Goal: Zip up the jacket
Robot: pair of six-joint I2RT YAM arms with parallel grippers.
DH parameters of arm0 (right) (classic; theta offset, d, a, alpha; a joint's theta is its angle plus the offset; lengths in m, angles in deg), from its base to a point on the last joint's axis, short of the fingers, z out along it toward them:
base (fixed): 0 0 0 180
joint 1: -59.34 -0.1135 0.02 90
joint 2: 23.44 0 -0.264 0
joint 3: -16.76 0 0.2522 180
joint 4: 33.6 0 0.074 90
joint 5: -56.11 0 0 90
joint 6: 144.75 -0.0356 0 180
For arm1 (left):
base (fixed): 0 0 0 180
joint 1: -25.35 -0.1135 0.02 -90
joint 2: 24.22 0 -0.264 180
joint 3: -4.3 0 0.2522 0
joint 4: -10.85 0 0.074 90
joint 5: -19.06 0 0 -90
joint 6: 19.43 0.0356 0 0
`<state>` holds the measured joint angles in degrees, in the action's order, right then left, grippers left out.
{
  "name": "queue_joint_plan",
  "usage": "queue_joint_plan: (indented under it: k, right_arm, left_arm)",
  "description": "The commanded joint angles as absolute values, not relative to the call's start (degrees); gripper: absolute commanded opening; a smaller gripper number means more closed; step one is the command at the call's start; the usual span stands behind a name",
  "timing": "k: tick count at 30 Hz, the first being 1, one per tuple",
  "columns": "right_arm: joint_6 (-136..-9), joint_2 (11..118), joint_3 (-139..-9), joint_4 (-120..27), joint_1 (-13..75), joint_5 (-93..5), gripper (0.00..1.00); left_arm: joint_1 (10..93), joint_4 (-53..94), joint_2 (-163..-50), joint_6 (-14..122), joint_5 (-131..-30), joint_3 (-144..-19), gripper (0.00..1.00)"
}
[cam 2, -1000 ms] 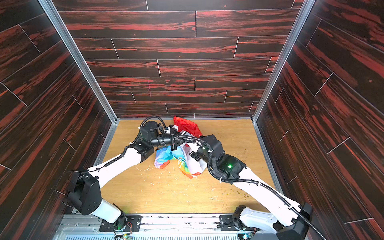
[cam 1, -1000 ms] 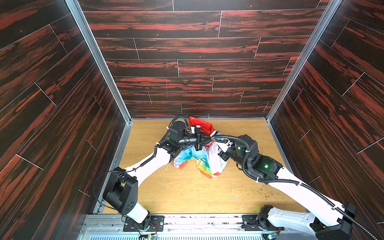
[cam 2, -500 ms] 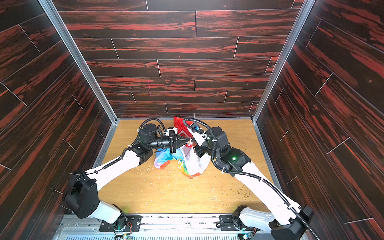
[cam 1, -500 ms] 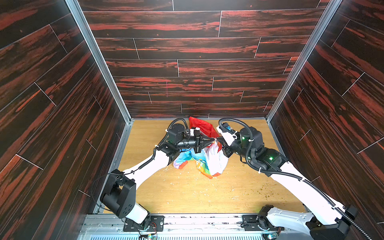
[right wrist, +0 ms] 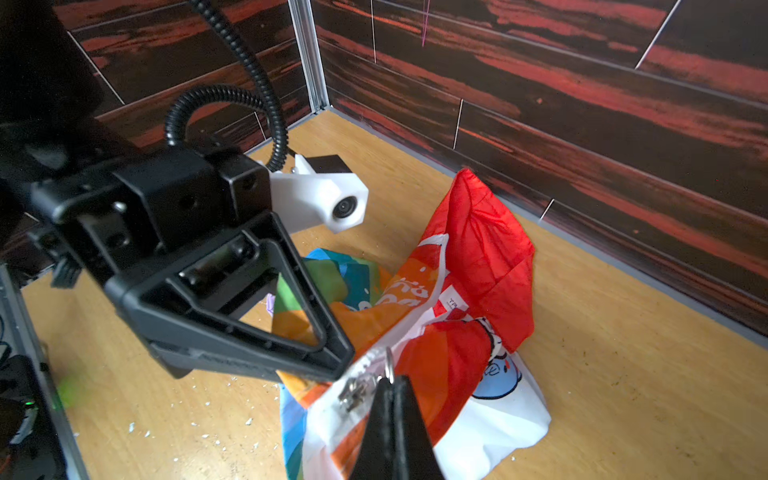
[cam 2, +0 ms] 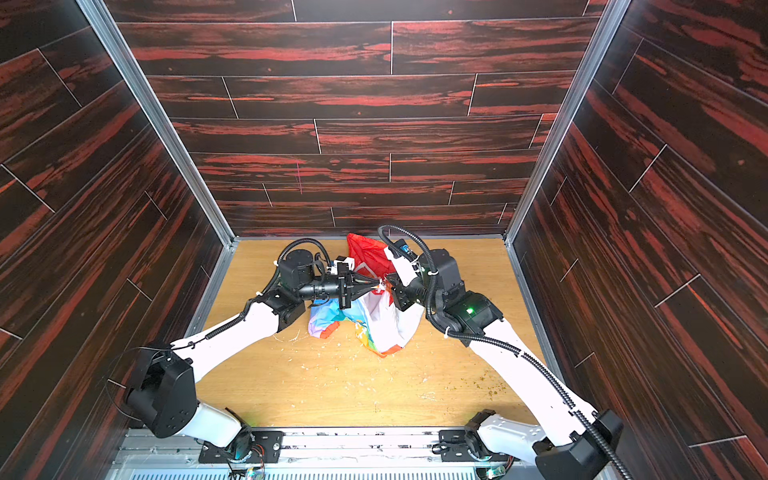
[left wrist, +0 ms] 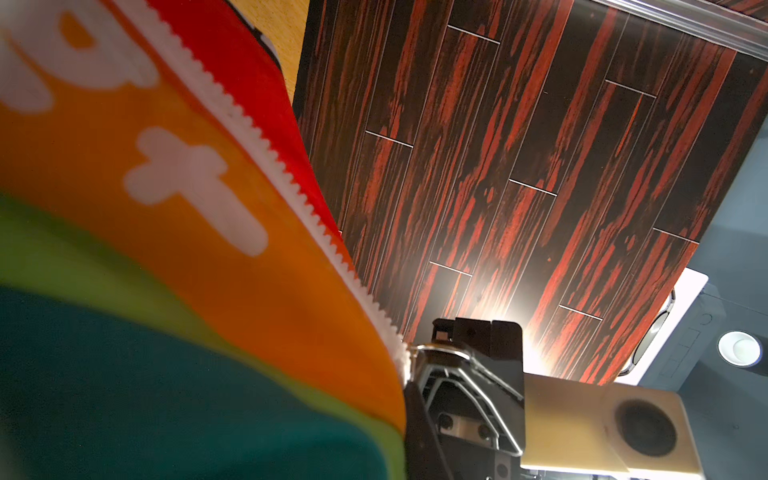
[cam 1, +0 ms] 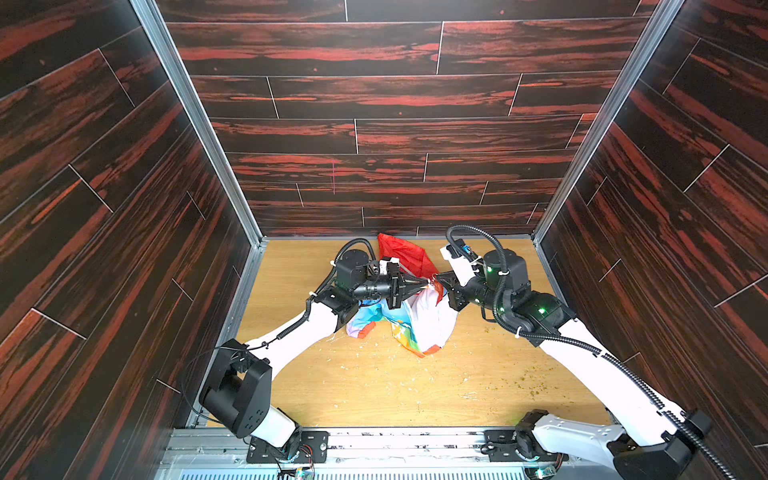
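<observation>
Left tool (cam 1: 424, 284) clenched on jacket (cam 1: 428, 322) edge beside white zip teeth (left wrist: 266, 153), fabric bunched up off desk (cam 1: 374, 390). Jacket mid-desk toward back wall (cam 1: 374, 216), crumpled, rainbow hem drooping to desk, red hood (cam 1: 405, 255) behind tools. Right tool (cam 1: 439, 286) tip to tip with left one, clenched on jacket at metal zip pull (right wrist: 388, 365). Flakes (cam 1: 345, 367) scattered on desk.

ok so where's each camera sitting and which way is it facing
top views: high at the front, looking down at the jacket; both arms, left gripper, right gripper show
left wrist: against the zipper teeth, facing the wall and right gripper; own gripper unseen
right wrist: behind its shut fingers, facing jacket and left gripper
shared: all show the jacket
</observation>
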<state>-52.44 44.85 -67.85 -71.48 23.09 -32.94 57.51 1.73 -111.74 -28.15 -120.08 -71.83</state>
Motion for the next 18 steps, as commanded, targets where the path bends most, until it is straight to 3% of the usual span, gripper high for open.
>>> queue_joint_plan:
  k: [1, 13, 18]
  right_arm:
    - [-55.16, 46.38, -67.23, -69.21, 24.02, -31.81, 0.0]
    - [-58.24, 47.36, -65.28, -66.23, 24.75, -30.52, 0.0]
    - [-59.22, 44.09, -61.47, -63.21, 24.74, -36.8, 0.0]
  left_arm:
    - [57.7, -0.33, -108.33, -27.63, -123.69, -70.57, 0.0]
    - [57.62, 2.47, -106.57, -23.48, -124.72, -69.76, 0.0]
    - [56.95, 4.74, -106.55, -20.31, -122.35, -67.55, 0.0]
